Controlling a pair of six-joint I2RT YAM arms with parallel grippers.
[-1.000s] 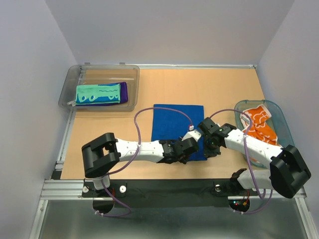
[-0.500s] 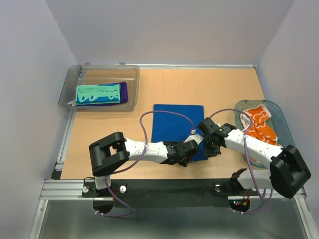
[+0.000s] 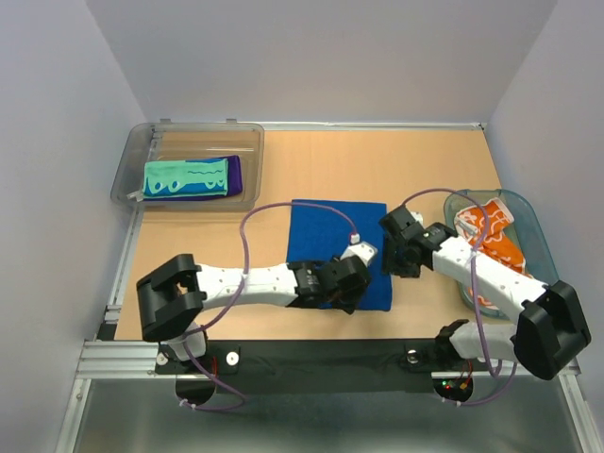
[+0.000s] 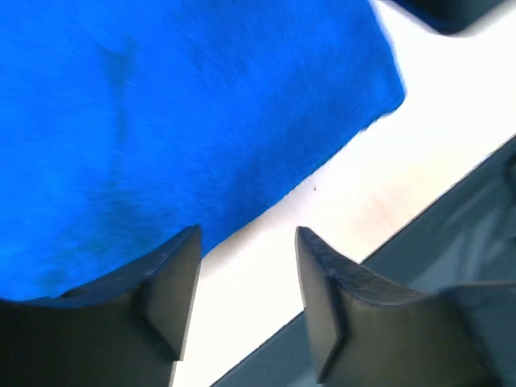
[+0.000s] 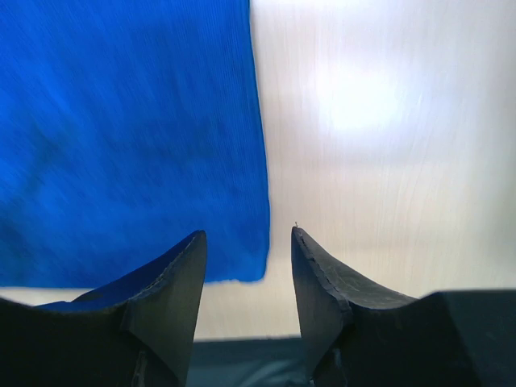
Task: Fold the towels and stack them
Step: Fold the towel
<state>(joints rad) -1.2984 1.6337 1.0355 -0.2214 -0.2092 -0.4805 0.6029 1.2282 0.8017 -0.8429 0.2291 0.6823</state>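
Note:
The royal blue towel point(image 3: 332, 243) lies flat on the table's middle. My left gripper point(image 3: 347, 294) is open and empty, low over the towel's near edge; in the left wrist view point(image 4: 248, 242) one finger is over the blue towel point(image 4: 177, 121) and the other over bare table. My right gripper point(image 3: 391, 260) is open and empty at the towel's right edge; in the right wrist view point(image 5: 248, 238) its jaws straddle the near right corner of the blue towel point(image 5: 129, 137). The folded mint green towel point(image 3: 186, 176) lies on the purple towel point(image 3: 235, 176). The white and orange towel point(image 3: 491, 238) lies crumpled.
The clear grey bin point(image 3: 247, 142) at the far left holds the mint green and purple towels. The teal oval basket point(image 3: 528, 219) at the right holds the white and orange towel. The black rail point(image 3: 311, 354) runs along the near edge.
My right gripper has moved away from the near edge, up along the towel's right side. My left arm has swung back to the left, its gripper staying at the towel's near edge.

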